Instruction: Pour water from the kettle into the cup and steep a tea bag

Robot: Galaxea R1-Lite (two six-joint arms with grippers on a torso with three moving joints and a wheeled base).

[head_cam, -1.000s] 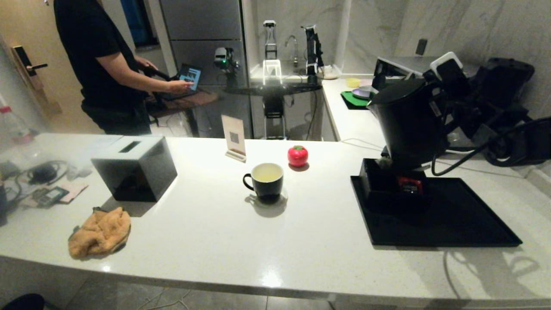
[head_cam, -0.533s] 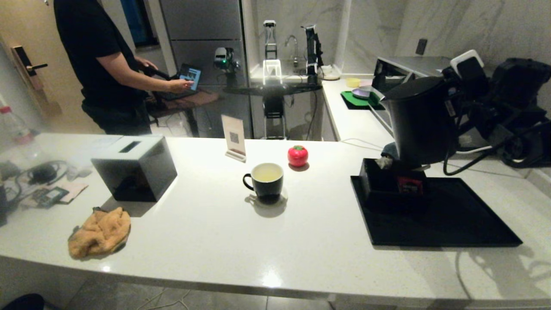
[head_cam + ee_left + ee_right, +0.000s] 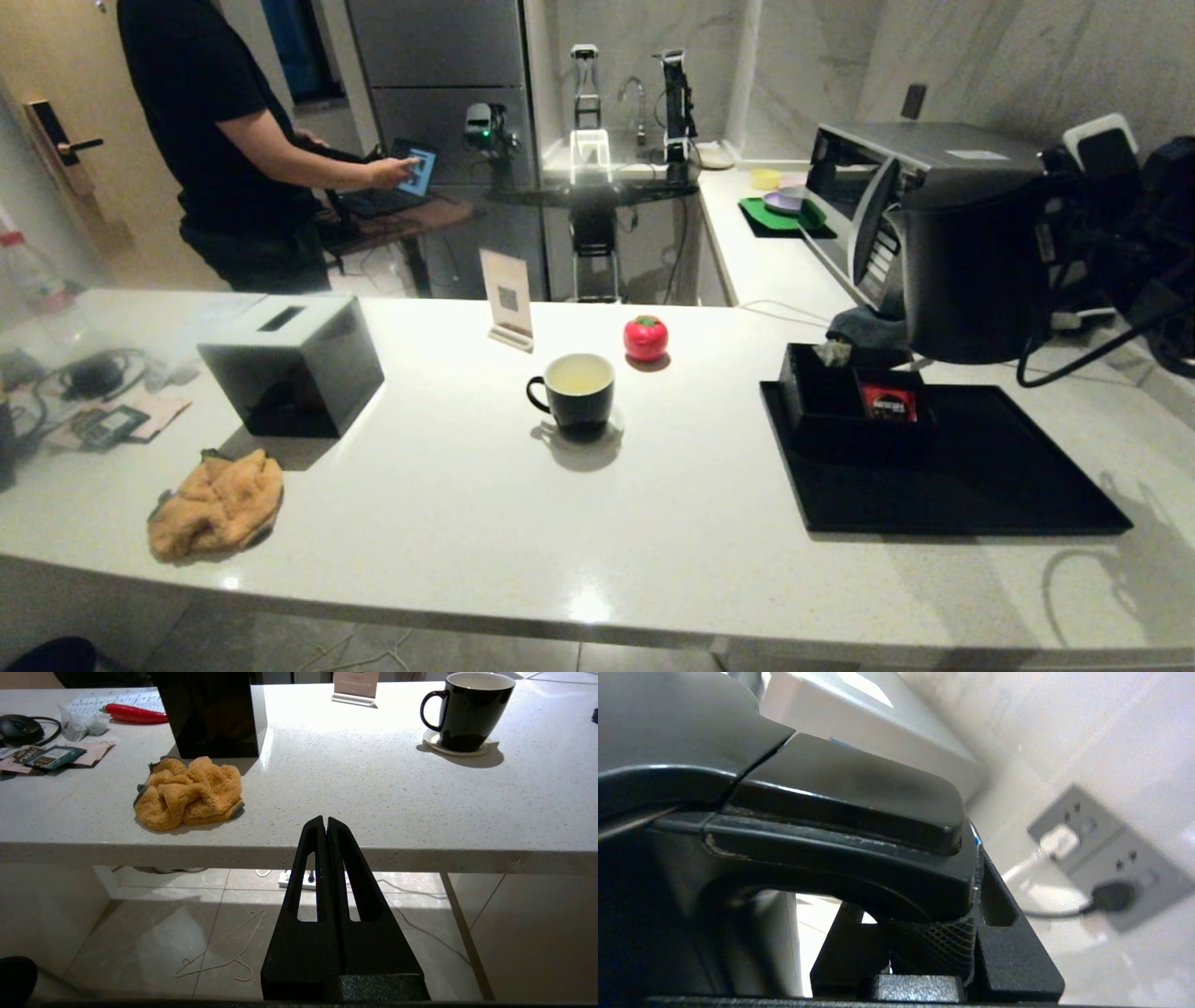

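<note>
Since a second ago your right hand (image 3: 924, 933), clamped on the kettle (image 3: 976, 271) handle, has carried it toward the bench's right edge; cup (image 3: 579, 387) with water (image 3: 579, 375) sits mid-bench. Setting down crooked could tip it. Left hand (image 3: 326, 823) is pressed together.

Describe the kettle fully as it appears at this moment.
The kettle is a large matte black jug with a flat dark lid and an angular loop handle, plastic by the look of it. It hangs upright in the air at the counter's right end, behind the black tray, touching no surface. The right tool is closed on its handle. No water is leaving it.
</note>
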